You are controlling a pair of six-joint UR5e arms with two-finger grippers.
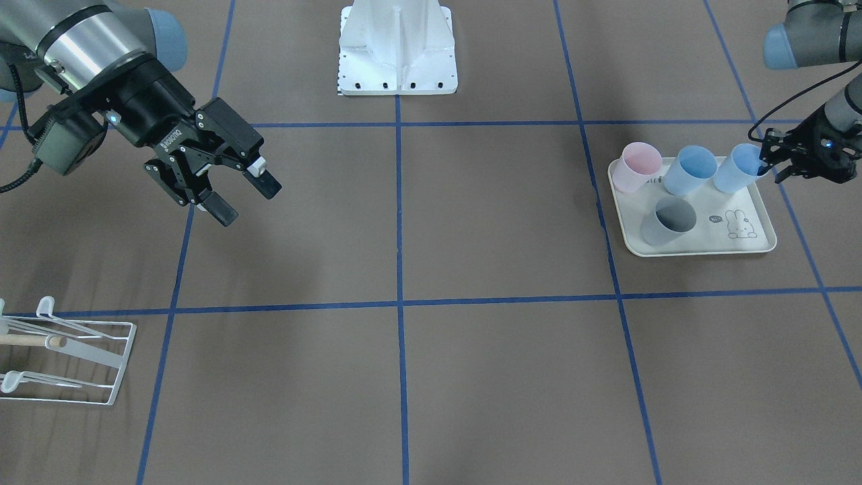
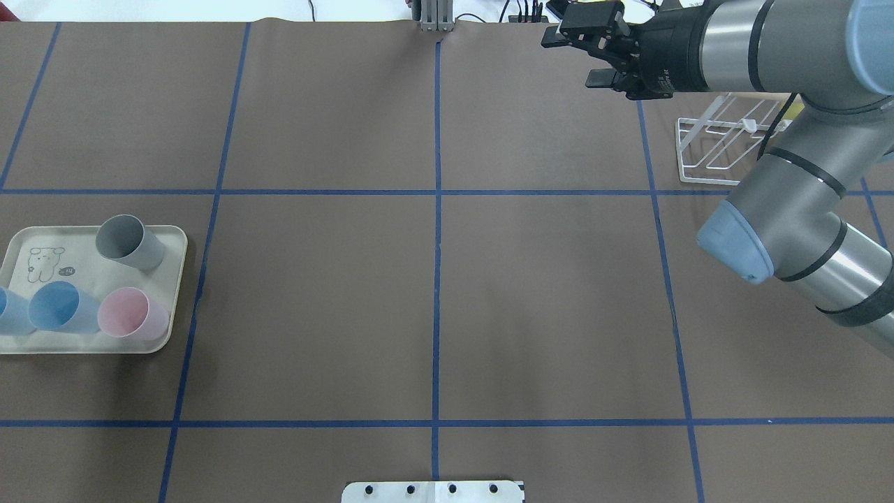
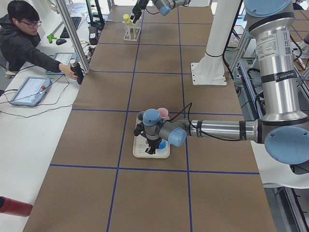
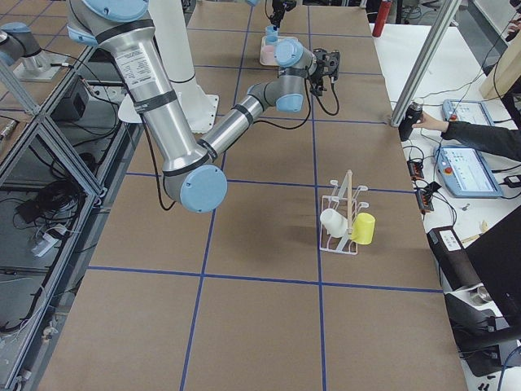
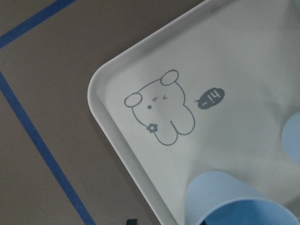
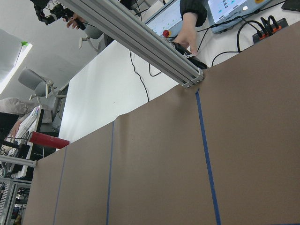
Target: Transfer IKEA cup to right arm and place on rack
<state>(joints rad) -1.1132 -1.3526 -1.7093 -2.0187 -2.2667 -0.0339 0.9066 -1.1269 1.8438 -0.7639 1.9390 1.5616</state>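
Barely begun: the blue cup [image 1: 734, 172] sits on the tray [image 1: 700, 239] by the tabletop's left edge, the left gripper [image 1: 768, 164] at its rim, grasp impossible to tell, while the right gripper [image 1: 249, 202] has fingers splayed and empty; handover and rack [image 1: 123, 364] remain

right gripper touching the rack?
Apart. The front-facing view shows the right gripper open, with a wide stretch of bare table between it and the rack.
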